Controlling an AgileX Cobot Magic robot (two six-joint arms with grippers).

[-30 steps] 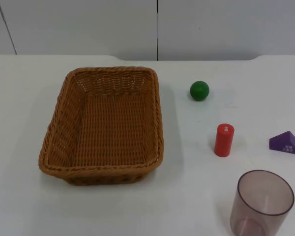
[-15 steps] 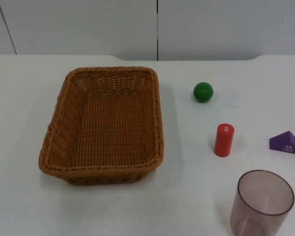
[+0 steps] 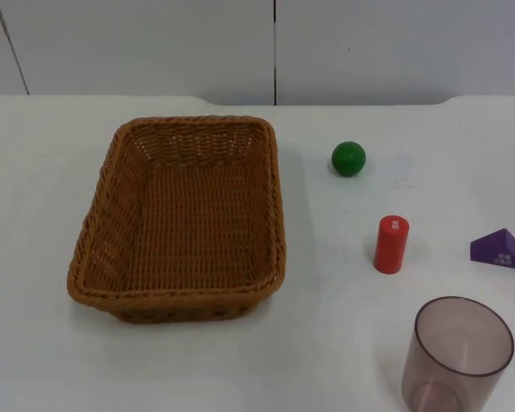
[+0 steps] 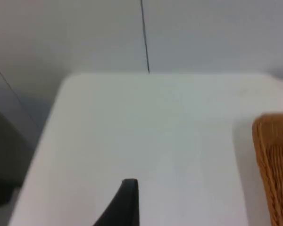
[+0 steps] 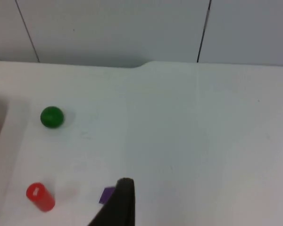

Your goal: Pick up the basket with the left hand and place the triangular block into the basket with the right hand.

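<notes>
Wicker basket [image 3: 182,221] sits apart from purple triangular block [image 3: 499,250] near the table [image 3: 34,360] edge; gripper states untellable.

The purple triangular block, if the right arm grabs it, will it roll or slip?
The triangular block probably won't roll: it sits on a flat face on the table. Its sloped sides may slip between closing fingers. It looks solid and rigid.

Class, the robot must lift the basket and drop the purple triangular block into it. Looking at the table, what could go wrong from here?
The red cylinder stands upright beside the purple triangular block; a reaching arm might topple it. The green ball lies loose near the wicker basket and could roll if nudged. The tall translucent cup may also get knocked.
</notes>
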